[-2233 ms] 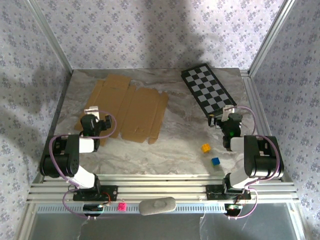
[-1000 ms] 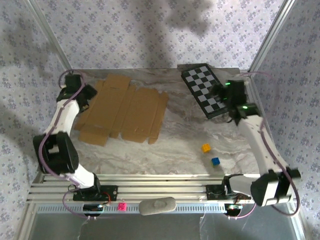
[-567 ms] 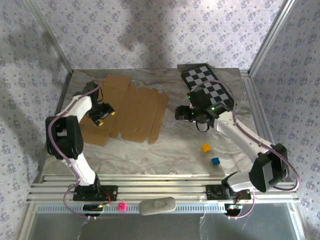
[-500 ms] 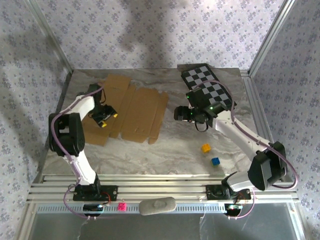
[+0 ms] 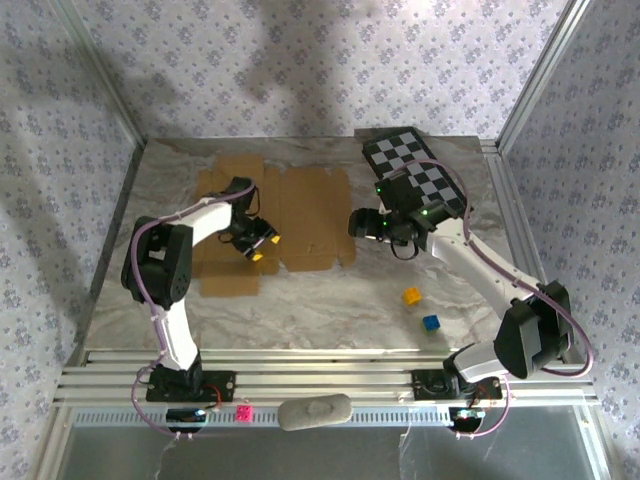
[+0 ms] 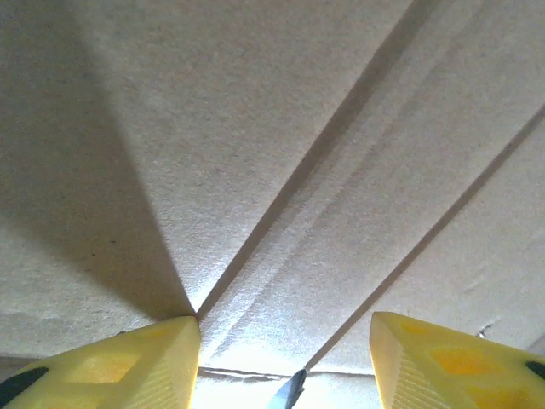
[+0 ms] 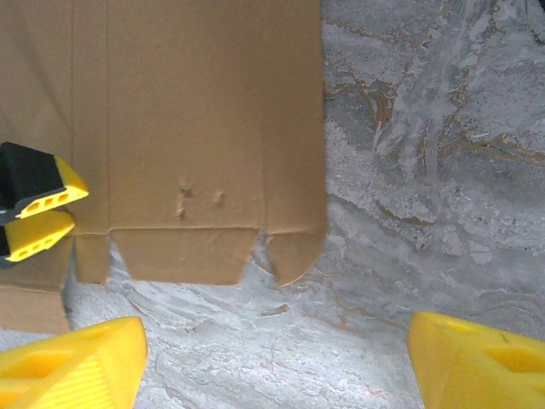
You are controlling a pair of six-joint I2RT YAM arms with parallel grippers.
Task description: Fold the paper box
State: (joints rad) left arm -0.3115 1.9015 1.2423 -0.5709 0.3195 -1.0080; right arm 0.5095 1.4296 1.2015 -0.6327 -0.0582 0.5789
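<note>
1. Top external: paper box [image 5: 300, 205] lies flat toward the table's [image 5: 330, 300] far-left corner; thin, light, floppy at creases.
2. Left wrist: left gripper [image 6: 283, 341] half-spread, close over its creases.
3. Right wrist: right gripper [image 7: 277, 341] wide, empty; best pinch a free flap edge.

Matt, fibrous cardboard paper box [image 5: 310, 210]

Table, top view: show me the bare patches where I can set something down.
Free: the bare table strip between the paper box and the front edge, left of the yellow cube. Crowded: the box's near edge, where both jaws work, and the checkered board corner.
</note>
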